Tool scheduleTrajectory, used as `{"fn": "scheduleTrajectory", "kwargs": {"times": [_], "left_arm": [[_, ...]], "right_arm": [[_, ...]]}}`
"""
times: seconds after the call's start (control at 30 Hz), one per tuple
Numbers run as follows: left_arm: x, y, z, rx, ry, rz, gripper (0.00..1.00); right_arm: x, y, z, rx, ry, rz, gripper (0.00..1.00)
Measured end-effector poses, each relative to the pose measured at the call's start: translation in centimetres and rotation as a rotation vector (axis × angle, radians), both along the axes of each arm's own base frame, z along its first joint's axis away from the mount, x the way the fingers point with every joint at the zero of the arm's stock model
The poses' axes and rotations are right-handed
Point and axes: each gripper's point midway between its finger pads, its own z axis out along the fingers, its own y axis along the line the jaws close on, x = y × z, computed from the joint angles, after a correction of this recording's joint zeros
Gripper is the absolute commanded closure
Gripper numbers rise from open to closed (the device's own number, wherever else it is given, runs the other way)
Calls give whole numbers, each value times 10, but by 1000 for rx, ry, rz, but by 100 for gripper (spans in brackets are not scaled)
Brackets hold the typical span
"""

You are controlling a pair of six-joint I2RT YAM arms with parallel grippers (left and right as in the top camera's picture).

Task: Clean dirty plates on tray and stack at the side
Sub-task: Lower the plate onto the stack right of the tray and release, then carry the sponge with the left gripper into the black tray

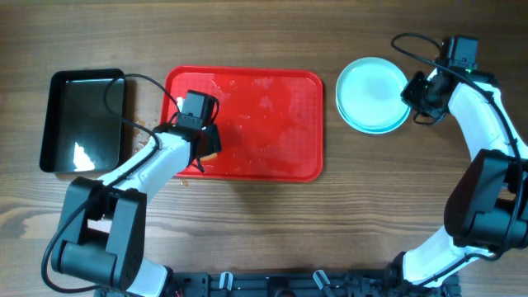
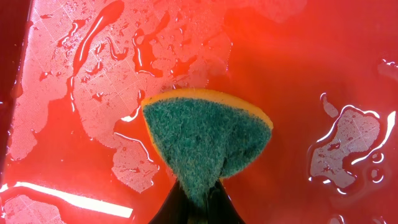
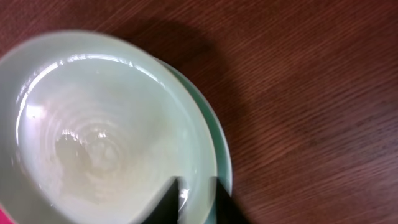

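Red plastic, wet in broad patches and beads, is what the tray shows at the middle of the wooden worktop. No plate is seen on the tray. Over the tray's lower left part, close to its left rim, a sponge is held with its green scouring face toward the wrist camera and a yellow-orange foam edge along its far side. The left fingers are clamped together on the sponge's near end, which is pinched to a narrow point between them. Whether the sponge is pressed onto the tray's surface cannot be told.

To the right of the tray, just off its upper right corner, the plates are stacked on the bare worktop. At least two are made out: a pale top plate with a whitish, glossy centre, and the mint rim of a lower plate showing beyond its right edge. The right fingers are set slightly apart astride the top plate's rim, on the side of the stack away from the tray.

To the left of the tray, just beside it, a smaller, deeper black tray is placed.
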Motion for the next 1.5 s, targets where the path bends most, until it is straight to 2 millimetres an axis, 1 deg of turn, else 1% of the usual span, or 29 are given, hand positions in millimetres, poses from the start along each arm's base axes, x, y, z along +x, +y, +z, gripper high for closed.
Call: {"fn": "scheduleTrajectory", "kwargs": {"times": [0.03, 0.13, 0.2, 0.27, 0.33, 0.43, 0.5, 0.57, 0.6, 0.63, 0.67, 0.7, 0.73, 0.8, 0.83, 0.87, 0.9, 0.93, 0.97, 1.0, 1.03, 1.1, 1.13, 1.2, 1.23, 1.27, 1.3, 1.4, 1.5], "left_arm": [[0, 0, 0, 0, 0, 0, 96], [1, 0, 0, -2, -5, 0, 96], [3, -1, 1, -4, -13, 0, 96], [7, -2, 3, -10, -32, 0, 96], [15, -5, 6, -23, -68, -1, 96], [22, -6, 14, -31, -99, 0, 96], [28, -4, 28, -31, -140, 11, 96], [41, 6, 56, -31, -223, 45, 96], [47, 13, 69, -33, -260, 66, 96], [53, 24, 86, -34, -309, 98, 96], [57, 35, 98, -34, -343, 128, 96], [61, 51, 111, -29, -377, 169, 96], [63, 66, 119, -22, -399, 207, 96], [64, 106, 127, 3, -425, 308, 96], [62, 122, 127, 13, -425, 346, 96], [59, 143, 125, 25, -418, 403, 96], [56, 158, 123, 31, -414, 447, 96], [52, 178, 120, 37, -407, 504, 96], [49, 193, 117, 43, -404, 545, 96], [46, 203, 115, 47, -401, 574, 96], [41, 229, 109, 53, -400, 647, 96], [33, 256, 98, 62, -383, 721, 96], [29, 266, 93, 66, -371, 748, 96], [18, 287, 77, 68, -335, 807, 83], [16, 293, 73, 64, -328, 820, 71], [14, 298, 68, 47, -324, 834, 54], [14, 302, 66, 32, -328, 842, 51], [17, 308, 66, -42, -361, 852, 50], [24, 304, 69, -115, -387, 826, 51]], "right_arm": [[0, 0, 0, -1, 0, 1, 2], [0, 2, 0, 13, -1, 5, 0], [1, 12, 0, 62, -8, 28, 0], [3, 27, 3, 135, -24, 75, 0], [4, 52, 7, 236, -45, 156, 0], [-1, 86, 11, 326, -38, 253, 0], [-7, 115, 12, 359, -14, 325, 0], [-15, 151, 11, 371, 9, 417, 0], [-18, 164, 11, 371, 17, 452, 0], [-23, 183, 11, 370, 26, 499, 0], [-26, 196, 11, 369, 32, 531, 0], [-31, 212, 11, 365, 37, 572, 0], [-36, 229, 12, 364, 39, 616, 0], [-44, 257, 13, 360, 34, 687, 0], [-47, 268, 13, 362, 33, 709, 0], [-52, 283, 14, 360, 30, 735, 0], [-57, 296, 14, 358, 30, 755, 0], [-63, 309, 14, 358, 34, 773, 0], [-67, 318, 14, 353, 36, 779, 0], [-73, 331, 14, 344, 36, 791, 0], [-78, 340, 14, 339, 35, 797, 0], [-88, 360, 15, 331, 27, 827, 0], [-93, 369, 15, 329, 22, 844, 0], [-106, 389, 17, 330, 13, 886, 0], [-113, 400, 18, 331, 6, 916, 1], [-121, 410, 19, 330, 0, 942, 0], [-127, 417, 19, 329, -5, 960, 0], [-147, 439, 20, 317, -18, 1014, 0], [-158, 453, 21, 304, -36, 1042, 0]]}}
